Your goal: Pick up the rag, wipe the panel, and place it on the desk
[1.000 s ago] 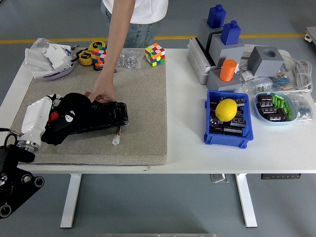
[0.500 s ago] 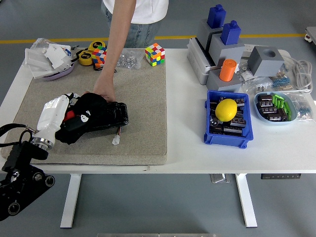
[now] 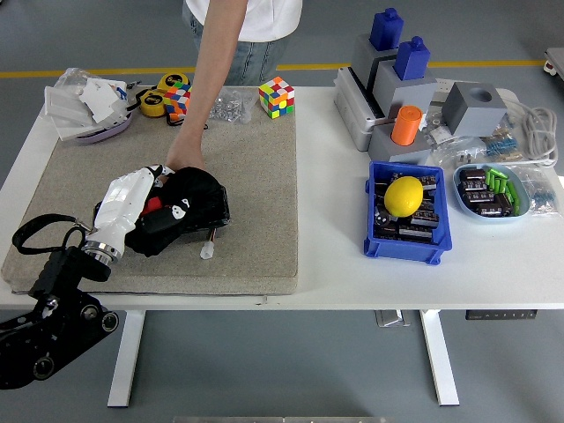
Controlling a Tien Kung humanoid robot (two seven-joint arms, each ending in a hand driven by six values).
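Observation:
My left hand (image 3: pixel 166 214) comes in from the lower left on a white forearm and is shut on a black rag (image 3: pixel 192 196). It presses the rag onto a black panel (image 3: pixel 221 210) that lies on the beige mat (image 3: pixel 256 167). The rag and hand cover most of the panel; only its right edge and a white connector (image 3: pixel 207 251) on a wire show. A person's hand (image 3: pixel 185 161) reaches down from the far side and rests on the panel's far edge, beside my hand.
A Rubik's cube (image 3: pixel 276 96), tape rolls (image 3: pixel 154 101) and a bowl of white scraps (image 3: pixel 88 101) lie at the back left. A blue bin with a lemon (image 3: pixel 404 196), a grey fixture with blue blocks (image 3: pixel 397 79) and a parts tray (image 3: pixel 493 189) fill the right.
My left hand has slid the rag to the right across the panel, and now covers nearly all of it. The person's hand has stayed on the far edge.

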